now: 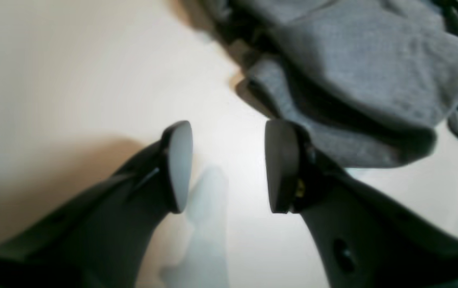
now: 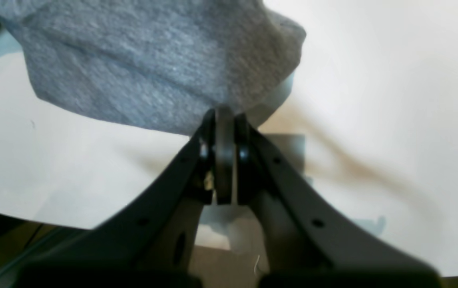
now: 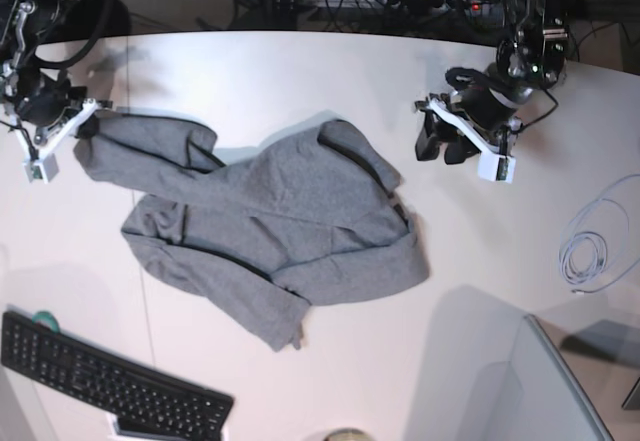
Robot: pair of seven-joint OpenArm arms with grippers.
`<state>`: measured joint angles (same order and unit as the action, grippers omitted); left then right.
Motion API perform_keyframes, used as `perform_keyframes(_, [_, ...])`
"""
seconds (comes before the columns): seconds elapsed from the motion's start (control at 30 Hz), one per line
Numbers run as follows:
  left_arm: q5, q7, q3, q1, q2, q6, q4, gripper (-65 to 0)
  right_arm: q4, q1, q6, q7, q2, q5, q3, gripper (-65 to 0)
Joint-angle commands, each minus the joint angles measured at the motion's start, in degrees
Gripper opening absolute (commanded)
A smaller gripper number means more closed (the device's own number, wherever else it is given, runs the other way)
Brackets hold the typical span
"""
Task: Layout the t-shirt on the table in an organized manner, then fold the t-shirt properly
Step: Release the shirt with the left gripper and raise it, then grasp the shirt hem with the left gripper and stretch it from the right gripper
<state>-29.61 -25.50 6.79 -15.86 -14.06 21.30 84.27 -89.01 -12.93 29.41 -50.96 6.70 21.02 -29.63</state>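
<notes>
On the worktop (image 3: 300,61): t-shirt (image 3: 270,221) crumpled mid-table, soft and limp.
Right end effector (image 2: 225,120) is clenched on a fabric edge at one end; left end effector (image 1: 229,164) is released, empty, just beside the cloth. Pinch hems or shoulders (knit drapes, bunches easily).

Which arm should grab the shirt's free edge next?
Probably the left. The left gripper is open and empty beside the t-shirt; the right gripper is already shut on a corner.
</notes>
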Motion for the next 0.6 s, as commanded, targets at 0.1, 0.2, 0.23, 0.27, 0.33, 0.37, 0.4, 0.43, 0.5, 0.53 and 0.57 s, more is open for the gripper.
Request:
perform_keyframes(0.1, [-1.21, 1.36, 0.11, 3.68, 0.31, 1.16, -3.52, -27.3, -0.97, 0.40, 0.09, 0.89, 0.91, 0.57, -0.13, -65.0])
perform_keyframes(0.2, [-1.12, 1.45, 0.20, 6.85, 0.83, 1.16, -6.86, -26.3, -0.97, 0.40, 0.09, 0.89, 0.91, 0.57, -0.13, -65.0])
perform_keyframes(0.23, [-1.12, 1.45, 0.20, 7.64, 0.83, 1.16, -8.18, -26.3, -0.97, 0.40, 0.09, 0.89, 0.91, 0.57, -0.22, -65.0])
perform_keyframes(0.27, [-1.03, 1.45, 0.20, 8.87, 0.83, 1.16, -9.68, -27.0, -0.97, 0.40, 0.09, 0.89, 0.91, 0.57, -0.22, -65.0])
perform_keyframes(0.33, [-1.03, 1.45, -0.15, 10.89, 0.83, 1.16, -12.58, -27.0, -0.97, 0.40, 0.09, 0.89, 0.91, 0.57, -0.39, -65.0])
perform_keyframes(0.37, [-1.03, 1.45, -0.33, 11.86, 0.83, 1.16, -13.81, -27.0, -0.97, 0.40, 0.09, 0.89, 0.91, 0.57, -0.48, -65.0])
perform_keyframes(0.4, [-1.03, 1.45, -0.41, 12.74, 0.92, 1.16, -14.51, -27.0, -0.97, 0.40, 0.09, 0.89, 0.91, 0.57, -0.57, -65.0])
perform_keyframes(0.43, [-1.03, 1.36, -0.50, 13.44, 1.01, 1.16, -15.04, -27.0, -0.97, 0.40, 0.09, 0.89, 0.91, 0.57, -0.57, -65.0])
perform_keyframes(0.5, [-1.03, 1.36, -1.73, 14.49, 1.10, 1.16, -15.83, -27.0, -0.97, 0.40, 0.09, 0.89, 0.91, 0.57, -0.57, -65.0])
perform_keyframes(0.53, [-1.03, 1.36, -3.05, 15.20, 1.19, 1.16, -16.18, -27.0, -0.97, 0.40, 0.09, 0.89, 0.91, 0.57, -0.57, -65.0])
perform_keyframes(0.57, [-1.03, 1.36, -4.11, 15.73, 1.19, 1.16, -16.45, -27.0, -0.97, 0.40, 0.09, 0.89, 0.91, 0.57, -0.48, -65.0])
